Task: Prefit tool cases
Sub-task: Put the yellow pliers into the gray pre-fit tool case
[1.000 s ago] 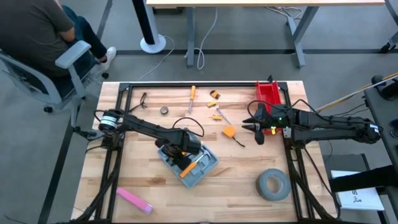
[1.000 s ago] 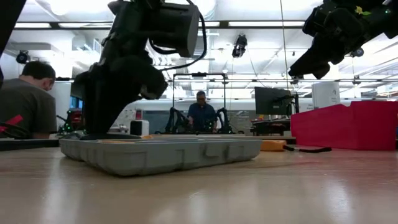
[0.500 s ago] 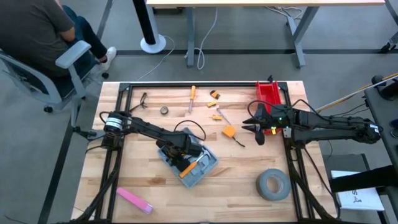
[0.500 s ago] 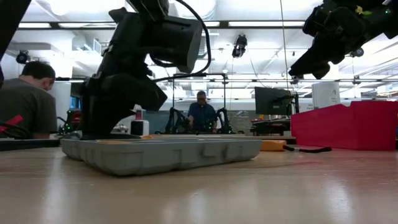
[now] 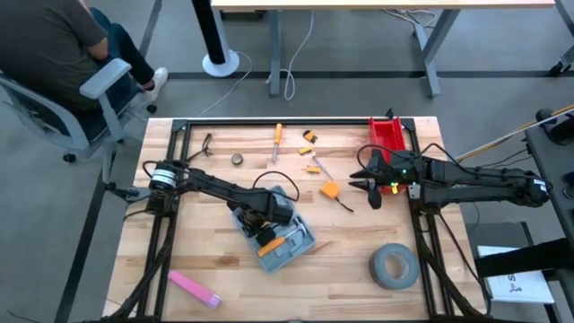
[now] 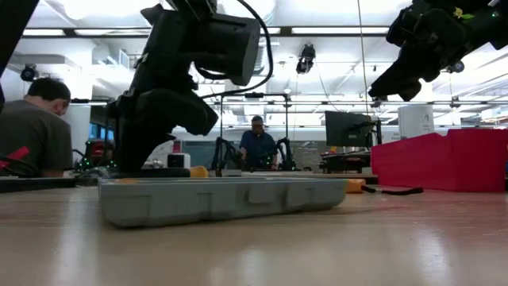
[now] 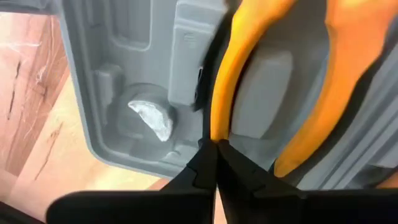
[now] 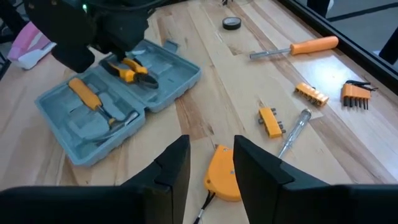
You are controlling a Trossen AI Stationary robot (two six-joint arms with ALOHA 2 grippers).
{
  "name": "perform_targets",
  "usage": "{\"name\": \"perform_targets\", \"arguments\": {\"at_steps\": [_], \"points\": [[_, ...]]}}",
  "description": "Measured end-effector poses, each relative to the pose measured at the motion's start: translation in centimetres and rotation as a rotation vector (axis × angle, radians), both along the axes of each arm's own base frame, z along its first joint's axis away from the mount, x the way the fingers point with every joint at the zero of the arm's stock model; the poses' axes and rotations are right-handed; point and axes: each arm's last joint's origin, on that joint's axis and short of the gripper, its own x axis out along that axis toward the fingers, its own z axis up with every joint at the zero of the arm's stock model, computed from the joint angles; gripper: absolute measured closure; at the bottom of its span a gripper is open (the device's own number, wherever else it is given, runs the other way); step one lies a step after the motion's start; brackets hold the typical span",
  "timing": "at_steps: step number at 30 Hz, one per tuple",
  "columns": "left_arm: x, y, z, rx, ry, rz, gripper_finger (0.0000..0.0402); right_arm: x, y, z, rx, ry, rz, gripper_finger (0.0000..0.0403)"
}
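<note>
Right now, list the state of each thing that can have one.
Case: open, flat on the table, tools in its recesses.
Left hand: fingers shut, down over the case's pliers.
Right hand: open, empty, raised near the red bin.
Tape roll: lying flat.

The tool case (image 8: 118, 93) is blue-grey, and the pliers (image 8: 127, 67) lying in it have orange handles. A second tool (image 8: 87, 96) in the case also has an orange handle. The surface (image 5: 350, 287) is pale wood with darker streaks. On it lie an orange tape measure (image 8: 225, 174), an orange-handled screwdriver (image 8: 298, 48), a red bin (image 5: 389, 139), a grey tape roll (image 5: 395, 266) and a pink block (image 5: 193, 289). Both arms are black.
</note>
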Motion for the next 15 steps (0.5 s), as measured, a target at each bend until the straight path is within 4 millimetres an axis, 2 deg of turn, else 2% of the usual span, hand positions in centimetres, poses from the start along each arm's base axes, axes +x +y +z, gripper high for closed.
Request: {"name": "perform_targets", "arguments": {"at_steps": [15], "points": [[-0.5,0.2,2.0,0.05,0.0,-0.003,0.0398,0.0,0.0,0.0,0.003,-0.001,0.005,0.0317]]}}
